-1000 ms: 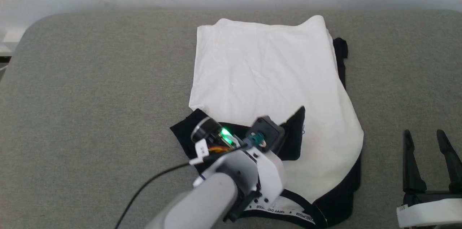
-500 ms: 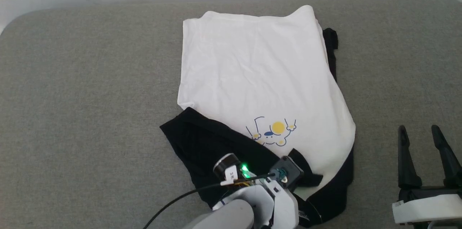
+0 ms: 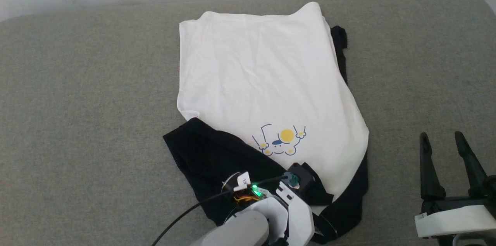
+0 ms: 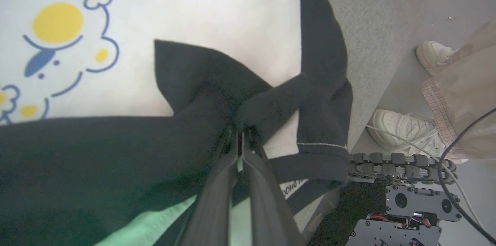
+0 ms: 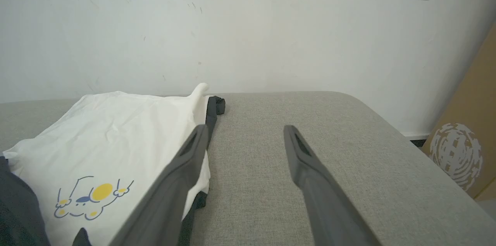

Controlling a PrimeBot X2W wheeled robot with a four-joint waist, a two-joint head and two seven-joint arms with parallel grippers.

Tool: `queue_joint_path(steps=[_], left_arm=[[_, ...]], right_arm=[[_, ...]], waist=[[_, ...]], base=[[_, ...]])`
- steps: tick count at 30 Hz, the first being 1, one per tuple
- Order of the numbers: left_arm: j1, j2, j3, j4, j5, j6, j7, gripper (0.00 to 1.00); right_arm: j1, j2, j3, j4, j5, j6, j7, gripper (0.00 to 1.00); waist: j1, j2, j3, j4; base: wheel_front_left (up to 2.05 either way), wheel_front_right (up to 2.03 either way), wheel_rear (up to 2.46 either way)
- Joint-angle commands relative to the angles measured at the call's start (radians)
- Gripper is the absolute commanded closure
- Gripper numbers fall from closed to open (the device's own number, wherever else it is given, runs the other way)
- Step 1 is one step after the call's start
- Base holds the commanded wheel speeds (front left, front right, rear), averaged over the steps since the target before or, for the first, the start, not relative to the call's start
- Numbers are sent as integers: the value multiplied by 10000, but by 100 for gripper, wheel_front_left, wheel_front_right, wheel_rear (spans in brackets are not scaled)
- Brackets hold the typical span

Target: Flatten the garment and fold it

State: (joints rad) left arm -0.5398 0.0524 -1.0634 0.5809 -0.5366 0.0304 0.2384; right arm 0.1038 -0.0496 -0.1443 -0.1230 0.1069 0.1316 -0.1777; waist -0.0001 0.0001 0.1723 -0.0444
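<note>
Toward the front edge of the surface (image 3: 77, 102): flattening done, folding begun.
Lying across its middle, a white shirt (image 3: 267, 83), hem at the far edge, chest print (image 3: 279, 141) face up, body mostly smooth. At the near end: one black sleeve (image 3: 193, 149) folded across the chest below the print, more black tucked under the right side. Pinching a black fold by the neck band (image 4: 291, 189) with the left gripper (image 4: 240, 137), pressed together on cloth; waiting spread and empty off the shirt's right side with the right gripper (image 3: 441, 137). Left to do, probably: letting go of the folded-in sleeve, then the remaining folds.
</note>
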Motion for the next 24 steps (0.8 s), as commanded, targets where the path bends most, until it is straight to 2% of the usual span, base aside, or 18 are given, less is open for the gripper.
queue_joint_path(steps=[1, 8, 14, 16, 18, 21, 24], left_arm=[[-167, -21, -34, 71, -166, 73, -18, 0], [-531, -21, 93, -476, -1407, 70, -52, 0], [-663, 78, 829, -1711, -2204, 137, -285, 0], [-546, 342, 1195, -2315, -2394, 291, -455, 0], [-420, 767, 1650, -2991, -2323, 652, -939, 0], [-133, 1590, 2351, -4003, -1845, 1313, -2098, 0], [524, 2312, 3106, -4853, -1766, 1762, -3160, 0]], right_arm=[[-95, -6, 9, 17, 37, -9, -69, 0], [9, -6, -141, 59, 8, -9, -64, 0], [156, -6, -205, -45, -84, -9, 35, 0], [203, -6, -214, -79, -103, -9, 68, 0], [245, -6, -228, -127, -117, -9, 107, 0], [309, -6, -228, -218, -143, -9, 170, 0], [382, -6, -250, -292, -168, -9, 224, 0]], waist=[[1, -1, -7, -18], [1, -1, -133, 190], [1, -1, -351, 496], [1, -1, -420, 580], [1, -1, -470, 648], [1, -1, -532, 705], [1, -1, -604, 755]], base=[[0, 0, 0], [0, 0, 0], [0, 0, 0], [0, 0, 0], [0, 0, 0], [0, 0, 0], [0, 0, 0]])
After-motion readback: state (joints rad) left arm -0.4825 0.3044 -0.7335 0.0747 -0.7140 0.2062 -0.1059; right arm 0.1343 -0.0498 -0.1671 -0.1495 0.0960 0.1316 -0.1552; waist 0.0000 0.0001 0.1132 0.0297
